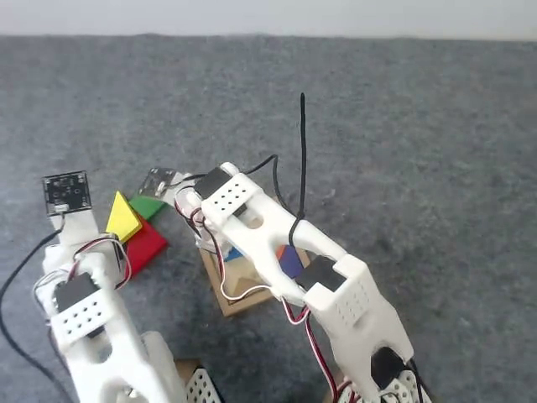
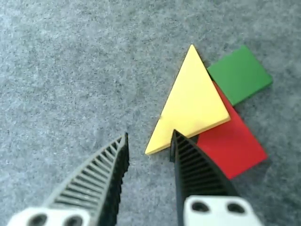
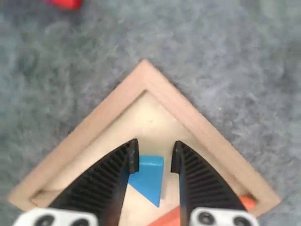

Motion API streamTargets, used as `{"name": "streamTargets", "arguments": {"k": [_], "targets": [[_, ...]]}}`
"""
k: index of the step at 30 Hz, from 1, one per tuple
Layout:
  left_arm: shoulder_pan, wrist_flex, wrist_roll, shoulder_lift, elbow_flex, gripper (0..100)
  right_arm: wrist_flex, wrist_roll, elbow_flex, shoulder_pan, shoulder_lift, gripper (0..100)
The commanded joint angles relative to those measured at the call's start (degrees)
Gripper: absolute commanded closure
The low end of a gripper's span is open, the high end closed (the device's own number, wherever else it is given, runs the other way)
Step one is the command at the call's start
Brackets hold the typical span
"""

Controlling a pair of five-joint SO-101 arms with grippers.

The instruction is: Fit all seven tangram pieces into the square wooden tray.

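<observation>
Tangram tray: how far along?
Done: at least a blue piece and an orange piece lie in the tray. In hand: nothing; the right hand is open over the blue one, the left hand open by the yellow triangle. To go: yellow, green piece and red piece lie outside on the carpet.

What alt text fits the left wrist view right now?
The open left gripper hangs at one corner of a yellow triangle, not gripping it. The triangle lies partly over a red piece, next to a green piece, all on a grey mat.
</observation>
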Motion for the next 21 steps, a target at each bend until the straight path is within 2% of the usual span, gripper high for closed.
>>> {"name": "streamTargets", "arguments": {"k": [1, 5, 8, 15, 19, 21], "targets": [[0.1, -1.3, 0.7, -1.7, -0.7, 85, 0.5, 7.8, -1.1, 0.0, -3.2, 85.5], [-0.1, -1.3, 0.8, -1.8, -0.7, 85, 0.6, 9.0, -1.1, 0.4, -10.1, 85.4], [-0.2, -1.2, 0.8, -1.9, -0.7, 85, 1.2, 6.9, -0.8, 1.5, -14.7, 85.3], [0.0, -1.2, 0.8, -2.0, -0.7, 85, 9.4, -15.9, -0.6, 2.3, -19.3, 84.7], [0.1, -1.2, 0.8, -2.0, -0.7, 85, 10.6, -29.2, 1.8, 2.3, -17.1, 77.5], [0.1, -1.2, 0.8, -2.0, -0.7, 85, 8.7, -33.2, 3.4, 2.2, -14.7, 74.6]]}}
